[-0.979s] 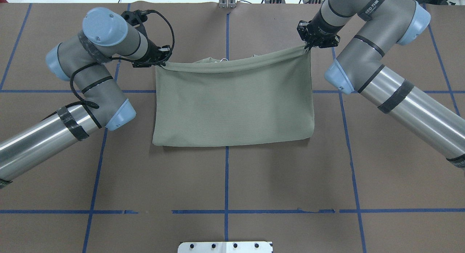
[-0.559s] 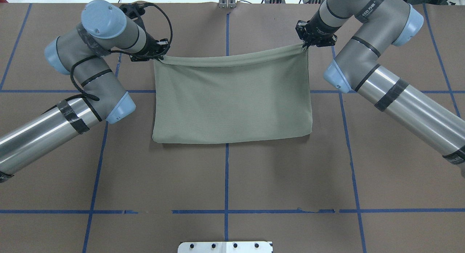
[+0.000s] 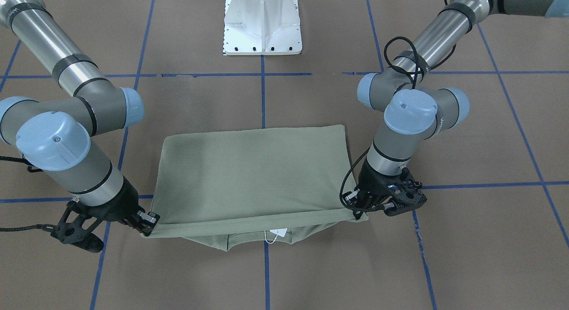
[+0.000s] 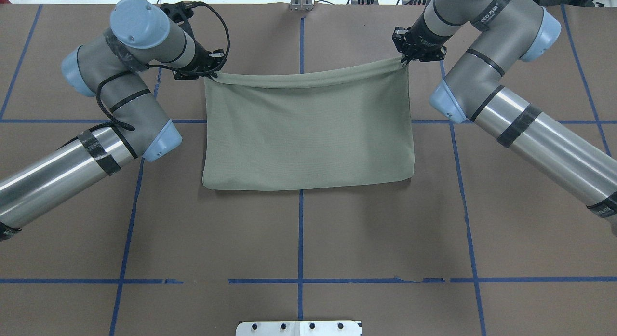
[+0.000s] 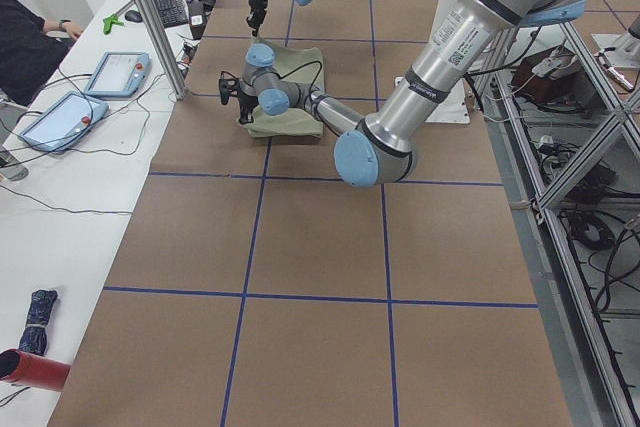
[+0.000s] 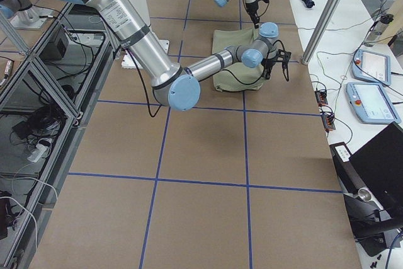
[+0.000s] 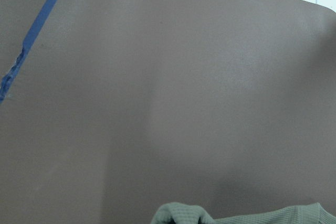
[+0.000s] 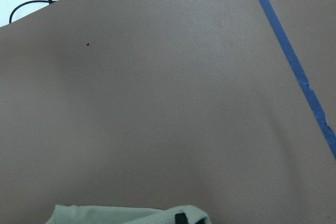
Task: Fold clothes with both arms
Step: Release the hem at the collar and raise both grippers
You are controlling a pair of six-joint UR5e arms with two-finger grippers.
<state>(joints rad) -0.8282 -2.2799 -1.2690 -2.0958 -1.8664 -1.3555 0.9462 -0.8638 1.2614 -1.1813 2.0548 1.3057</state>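
- Your shirt [image 4: 308, 128] sits mid-worktop [image 4: 385, 230], already doubled into a rectangle. The fold nearest the robot lies flat, and the far edge is raised off the surface.
- In the front-facing view, a lower layer pokes out under that raised edge, showing the round neck and the white hang tag [image 3: 279, 233].
- The left gripper [image 4: 212, 73] is clenched on 1 far corner of the top layer, and the right gripper [image 4: 406, 61] is clenched on the other. The edge between them sags a little in the middle.
- Both wrist views show only a scrap of green knit at the bottom, over bare brown surface.
- By my reading, you are mid-fold. The 2 arms carry the top layer toward the neck end, and it is not yet laid down.
- The next move likely calls for both grippers to open and let the edge drop over the neck.
- Watch the tag, since it may end up sticking out.
- Blue tape lines [image 4: 301, 230] grid the worktop around the shirt.
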